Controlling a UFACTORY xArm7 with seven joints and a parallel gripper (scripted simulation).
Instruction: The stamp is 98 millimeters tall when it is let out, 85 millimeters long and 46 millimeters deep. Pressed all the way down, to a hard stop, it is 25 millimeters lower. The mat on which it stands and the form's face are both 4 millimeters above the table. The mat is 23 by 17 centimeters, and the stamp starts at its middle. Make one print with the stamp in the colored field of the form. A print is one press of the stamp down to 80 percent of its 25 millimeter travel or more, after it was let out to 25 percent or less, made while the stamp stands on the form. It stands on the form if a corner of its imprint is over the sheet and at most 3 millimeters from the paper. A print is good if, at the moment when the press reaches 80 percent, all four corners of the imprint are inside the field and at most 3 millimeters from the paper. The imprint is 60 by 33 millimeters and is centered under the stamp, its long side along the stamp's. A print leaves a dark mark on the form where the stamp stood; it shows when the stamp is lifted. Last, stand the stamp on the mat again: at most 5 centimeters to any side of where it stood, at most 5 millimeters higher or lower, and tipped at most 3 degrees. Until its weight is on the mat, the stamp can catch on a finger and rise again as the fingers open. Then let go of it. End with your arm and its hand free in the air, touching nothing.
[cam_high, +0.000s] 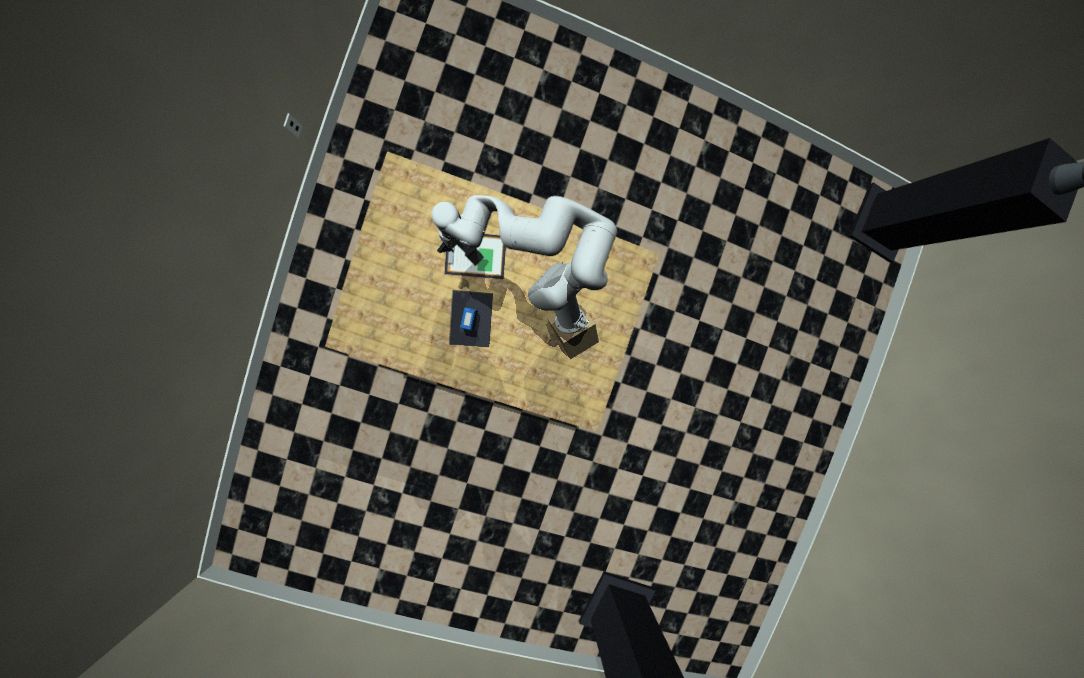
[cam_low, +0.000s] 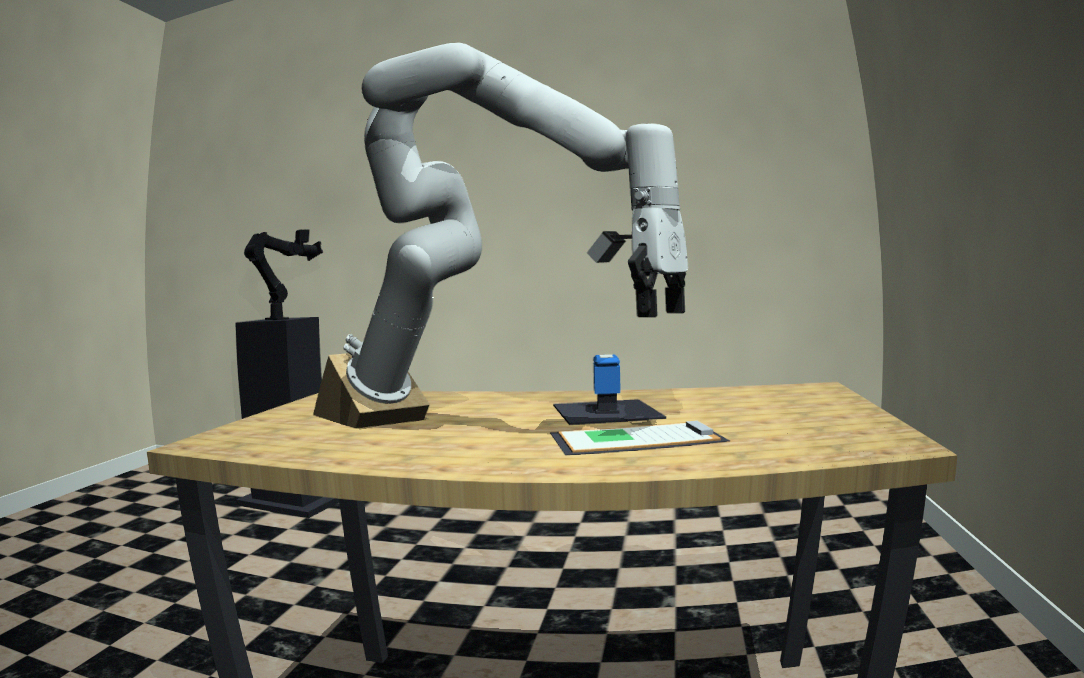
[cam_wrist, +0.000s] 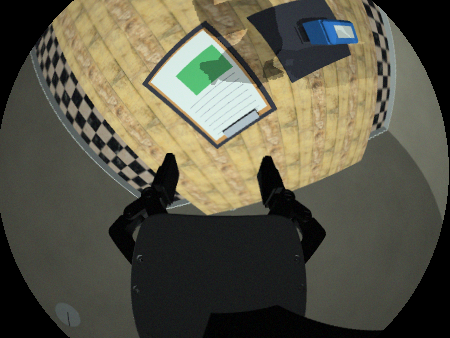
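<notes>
The blue stamp (cam_low: 605, 378) stands upright at the middle of the dark mat (cam_low: 610, 414); it also shows in the overhead view (cam_high: 468, 319) and the wrist view (cam_wrist: 328, 31). The form (cam_low: 637, 436) lies on a clipboard in front of the mat, with its green field (cam_low: 609, 435) at the left end. The field (cam_wrist: 205, 71) carries no dark mark, only the arm's shadow. My gripper (cam_low: 660, 302) is open and empty. It hangs high above the table, over the form's right part, to the right of the stamp. In the wrist view the open fingers frame the table edge.
The arm's base sits on a wooden wedge (cam_low: 363, 402) at the table's back left. A black pedestal with a small dark arm (cam_low: 275, 319) stands behind the table. The form's clip (cam_low: 698, 427) is at its right end.
</notes>
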